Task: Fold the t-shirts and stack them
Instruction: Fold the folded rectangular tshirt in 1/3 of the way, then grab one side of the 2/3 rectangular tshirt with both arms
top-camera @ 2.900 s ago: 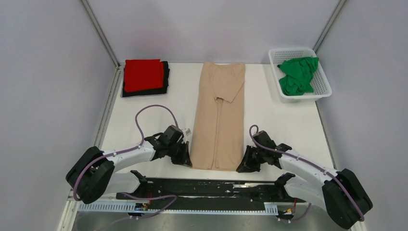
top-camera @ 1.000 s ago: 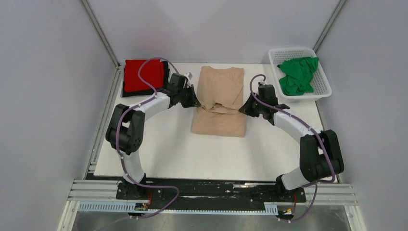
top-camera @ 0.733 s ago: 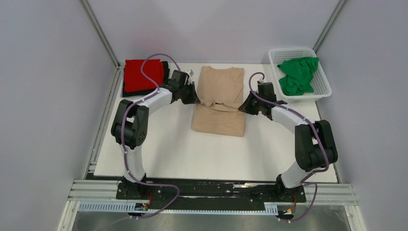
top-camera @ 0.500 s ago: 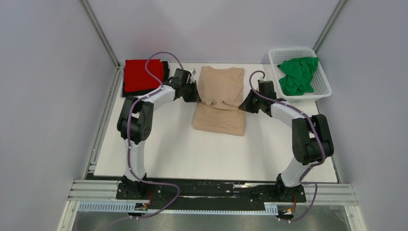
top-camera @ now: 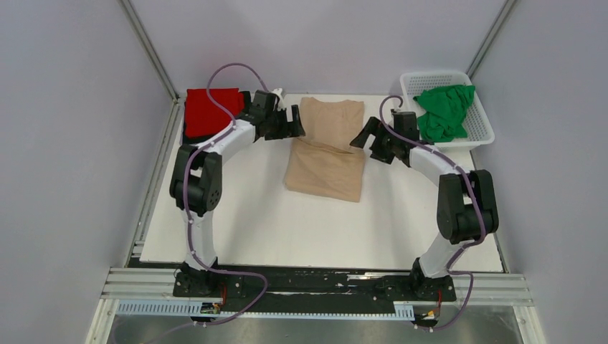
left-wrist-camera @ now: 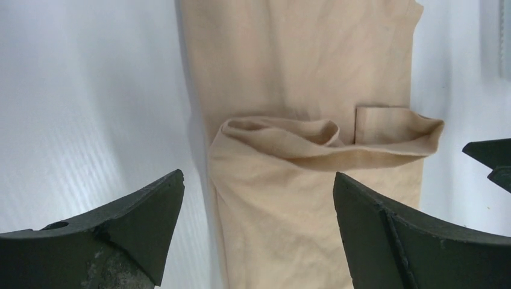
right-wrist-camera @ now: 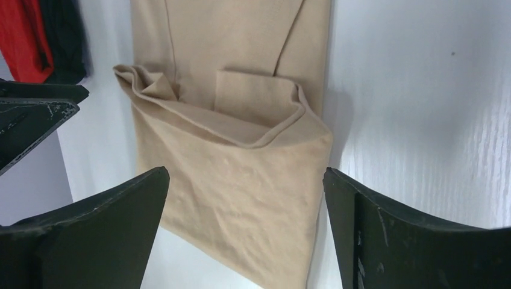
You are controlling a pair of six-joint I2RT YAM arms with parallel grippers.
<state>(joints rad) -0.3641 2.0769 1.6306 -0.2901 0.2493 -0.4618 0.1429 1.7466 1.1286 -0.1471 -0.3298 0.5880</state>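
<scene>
Both gaping, empty: left end effector (top-camera: pixel 292 122), right end effector (top-camera: pixel 364 136); folded beige t-shirt (top-camera: pixel 326 158) between them.

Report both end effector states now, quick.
Left end effector: open, not gripping the folded beige fabric t-shirt.
Right end effector: open, holding nothing.
</scene>
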